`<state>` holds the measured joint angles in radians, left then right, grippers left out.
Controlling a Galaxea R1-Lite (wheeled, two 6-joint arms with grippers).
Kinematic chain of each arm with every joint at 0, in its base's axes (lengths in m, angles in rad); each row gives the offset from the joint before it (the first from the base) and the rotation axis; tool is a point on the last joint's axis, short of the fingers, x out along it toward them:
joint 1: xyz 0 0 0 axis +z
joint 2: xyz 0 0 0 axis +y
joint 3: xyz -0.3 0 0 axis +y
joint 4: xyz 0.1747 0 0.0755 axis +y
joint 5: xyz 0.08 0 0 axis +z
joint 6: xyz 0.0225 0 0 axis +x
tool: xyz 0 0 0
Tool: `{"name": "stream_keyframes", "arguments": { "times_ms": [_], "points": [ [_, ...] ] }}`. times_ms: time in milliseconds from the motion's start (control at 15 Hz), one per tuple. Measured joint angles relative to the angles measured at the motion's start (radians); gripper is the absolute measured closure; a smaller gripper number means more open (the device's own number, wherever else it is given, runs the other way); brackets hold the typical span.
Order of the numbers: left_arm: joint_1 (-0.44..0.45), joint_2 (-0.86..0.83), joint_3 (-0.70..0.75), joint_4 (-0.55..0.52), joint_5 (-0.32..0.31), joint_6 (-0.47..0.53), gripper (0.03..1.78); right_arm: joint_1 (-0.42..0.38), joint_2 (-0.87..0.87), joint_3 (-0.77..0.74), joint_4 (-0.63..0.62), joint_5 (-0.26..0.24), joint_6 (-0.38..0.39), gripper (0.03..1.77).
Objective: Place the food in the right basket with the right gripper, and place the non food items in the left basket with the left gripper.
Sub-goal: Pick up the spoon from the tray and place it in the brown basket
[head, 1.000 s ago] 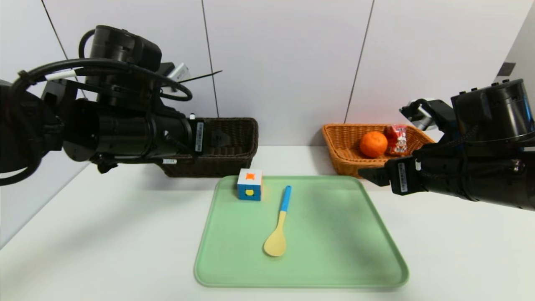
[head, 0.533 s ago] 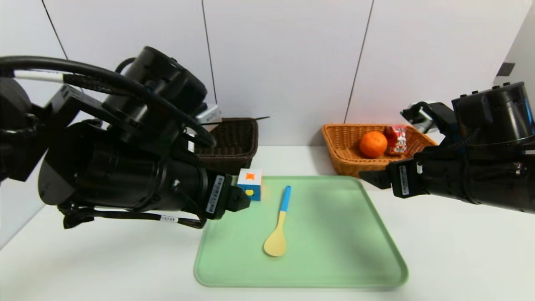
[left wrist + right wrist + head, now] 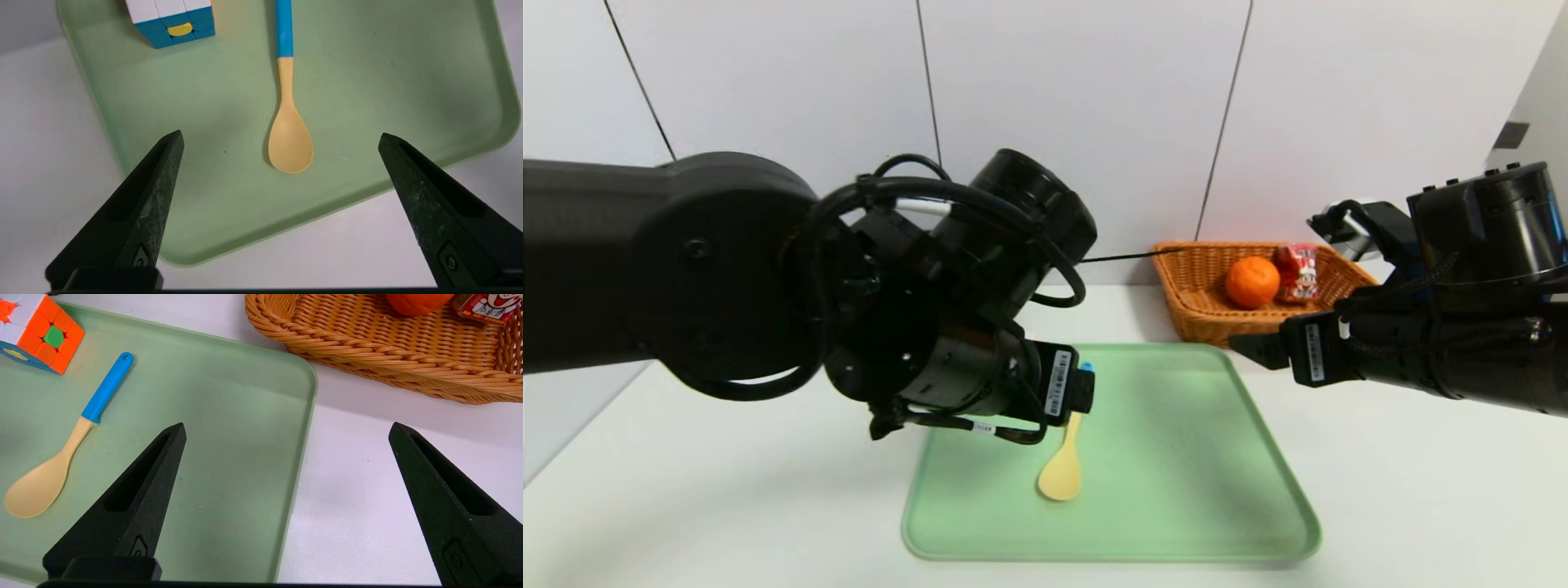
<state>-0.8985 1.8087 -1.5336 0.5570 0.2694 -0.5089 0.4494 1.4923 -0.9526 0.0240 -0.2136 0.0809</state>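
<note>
The left gripper's spread fingers (image 3: 159, 192) hold nothing above the green tray (image 3: 229, 212), with the yellow spoon (image 3: 290, 143) lying between them in view and the cube (image 3: 175, 24) near the tray's far-left corner. The right gripper (image 3: 287, 424), fingers apart and unladen, hovers by the tray's right edge; beyond its far-right corner, the orange-tan basket (image 3: 392, 367) holds the orange (image 3: 1252, 282) and red carton (image 3: 1298, 273).

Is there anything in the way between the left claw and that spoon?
Nothing visible is in the way. The left claw hovers open above the tray, and the spoon lies in plain view between its spread fingers. The cube sits off to one side.
</note>
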Motion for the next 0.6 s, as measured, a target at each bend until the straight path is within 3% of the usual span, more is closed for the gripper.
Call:
{"name": "stream_keyframes", "arguments": {
  "times_ms": [600],
  "points": [
    [-0.013, 0.179, -0.038, 0.000, 0.008, -0.094, 0.12, -0.003, 0.014, 0.000, 0.000, 0.000, -0.001, 0.09]
  ]
}}
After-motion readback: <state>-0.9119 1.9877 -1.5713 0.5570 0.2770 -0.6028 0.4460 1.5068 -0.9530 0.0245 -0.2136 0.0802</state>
